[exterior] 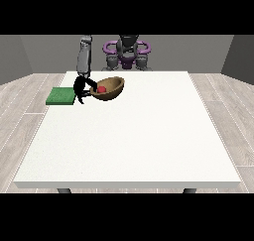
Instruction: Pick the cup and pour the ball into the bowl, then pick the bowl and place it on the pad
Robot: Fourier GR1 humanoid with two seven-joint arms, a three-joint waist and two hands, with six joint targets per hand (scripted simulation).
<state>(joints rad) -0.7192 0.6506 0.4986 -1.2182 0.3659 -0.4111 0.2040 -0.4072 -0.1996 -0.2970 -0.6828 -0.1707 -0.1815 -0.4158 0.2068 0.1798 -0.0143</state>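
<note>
Bowl (109, 88), tilted near the table's (149, 136) far-left corner beside the pad (61, 95), holds the ball (101, 89); I judge it rigid, light (rim best). Hand at the view's left (81, 88) grasps its rim.

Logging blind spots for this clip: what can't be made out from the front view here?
- Cup: none shows anywhere in the front view.
- Hand at the view's right: not in view.
- Hand at the view's left: dark and small against the bowl, so its finger contact on the rim is unclear.
- Red ball: its lower part is hidden by the tilted bowl's wall.
- Green pad: its right edge is covered by the hand.
</note>
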